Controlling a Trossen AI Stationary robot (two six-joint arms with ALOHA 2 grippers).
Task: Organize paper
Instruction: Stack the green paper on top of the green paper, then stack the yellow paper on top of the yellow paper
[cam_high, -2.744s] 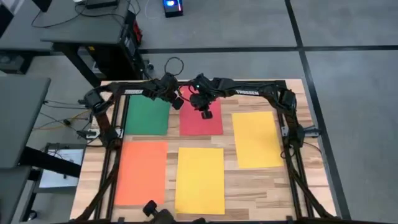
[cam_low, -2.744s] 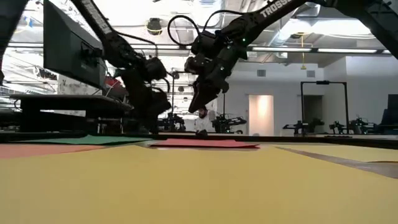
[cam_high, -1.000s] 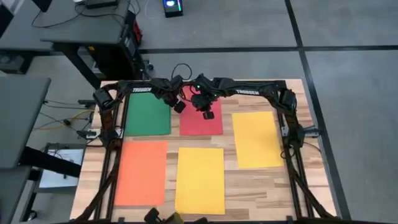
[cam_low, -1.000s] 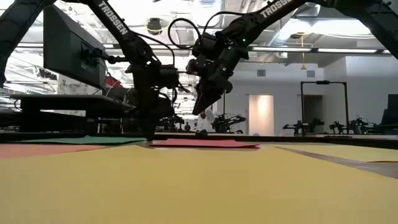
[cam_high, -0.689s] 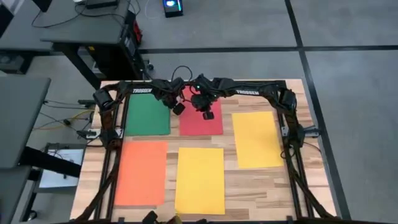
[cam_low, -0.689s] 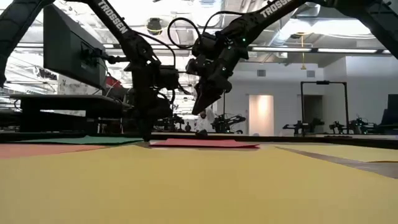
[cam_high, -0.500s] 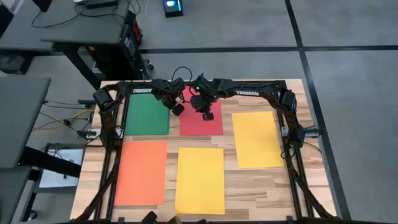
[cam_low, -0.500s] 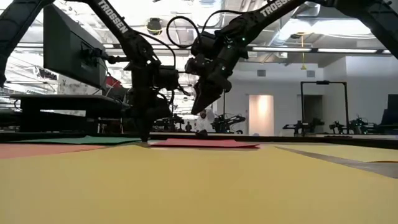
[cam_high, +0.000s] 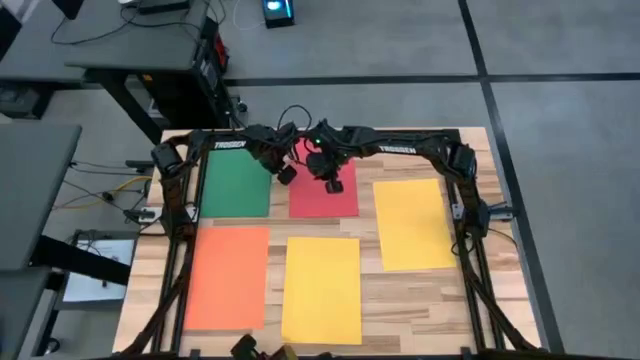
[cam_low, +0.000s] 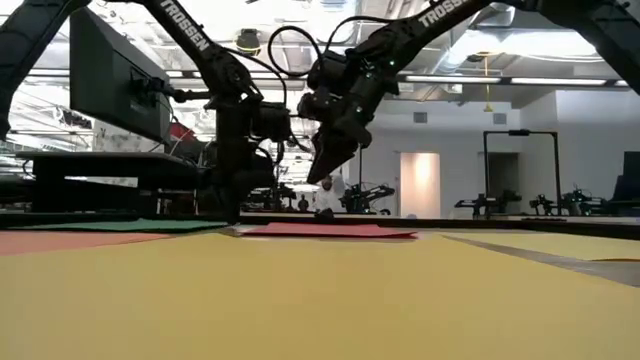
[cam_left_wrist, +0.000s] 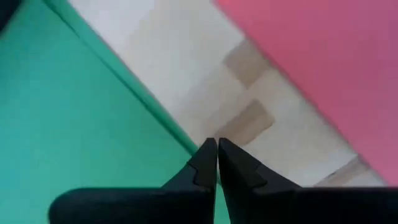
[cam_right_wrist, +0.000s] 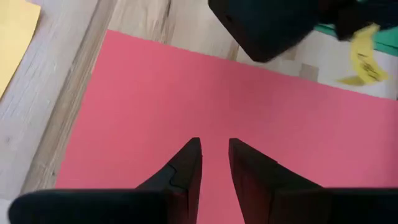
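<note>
Five sheets of paper lie flat on the wooden table: green (cam_high: 235, 185) at the far left, pink-red (cam_high: 323, 192) beside it, yellow (cam_high: 412, 222) at the right, orange (cam_high: 227, 277) and a second yellow (cam_high: 322, 290) near the front. My left gripper (cam_high: 285, 176) (cam_left_wrist: 217, 144) points down, shut, at the green sheet's right edge. My right gripper (cam_high: 333, 184) (cam_right_wrist: 212, 146) hangs open above the pink-red sheet (cam_right_wrist: 186, 93), well clear of it in the low view (cam_low: 325, 172). My left gripper comes from above, pointing down, its shut fingertips (cam_left_wrist: 208, 155) set on the green sheet's right edge (cam_left_wrist: 186, 138), beside the bare strip of table. I cannot tell whether the edge is between the fingers or only under them. The sheet lies flat.
A strip of bare wood (cam_left_wrist: 205, 74) separates the green and pink-red sheets. Black frame posts (cam_high: 170, 200) (cam_high: 465, 215) stand at the table's left and right sides. My left gripper's body (cam_right_wrist: 267, 25) is close to the right gripper.
My left gripper, which came down to the green sheet's right edge earlier, has crept a little toward the table's left edge with its tips low at the table. My right gripper has stayed hanging above the pink-red sheet.
</note>
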